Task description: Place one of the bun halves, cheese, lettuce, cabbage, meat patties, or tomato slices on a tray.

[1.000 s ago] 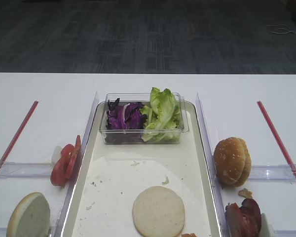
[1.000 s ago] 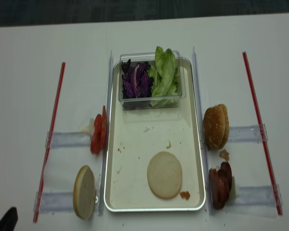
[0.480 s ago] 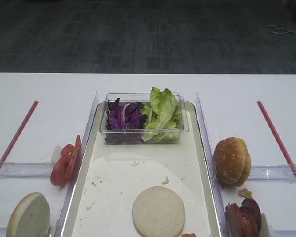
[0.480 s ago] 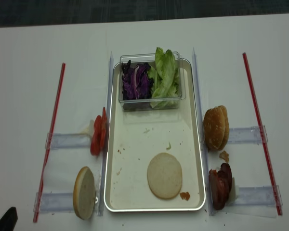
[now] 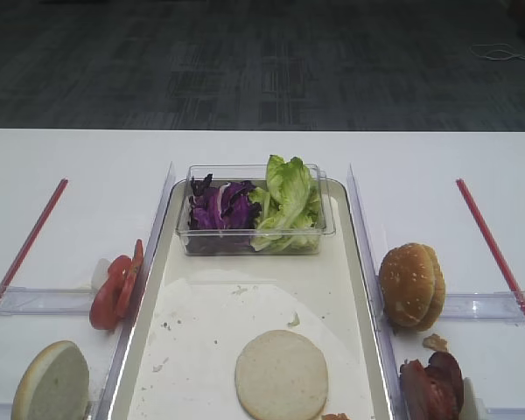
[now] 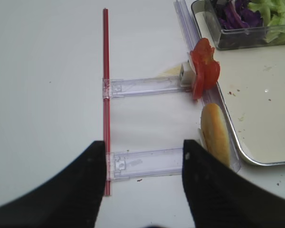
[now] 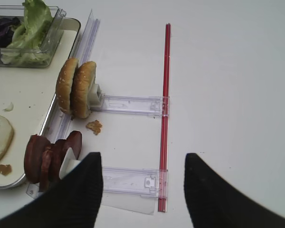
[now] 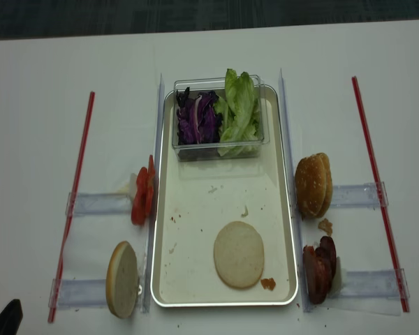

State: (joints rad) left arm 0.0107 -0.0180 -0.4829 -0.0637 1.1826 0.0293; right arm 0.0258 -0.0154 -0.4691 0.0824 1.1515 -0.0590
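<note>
Pale bun half (image 6: pixel 215 134) stands just right of the left end effector (image 6: pixel 143 183) (fingers spread apart, holding nothing).

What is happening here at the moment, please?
A two-armed robot is building a burger. Nothing is held now: both grippers hover with open jaws, the left gripper near a bun half, the right gripper near the meat patties. One bun half already lies flat on the tray; lettuce and cabbage sit in a clear box.
</note>
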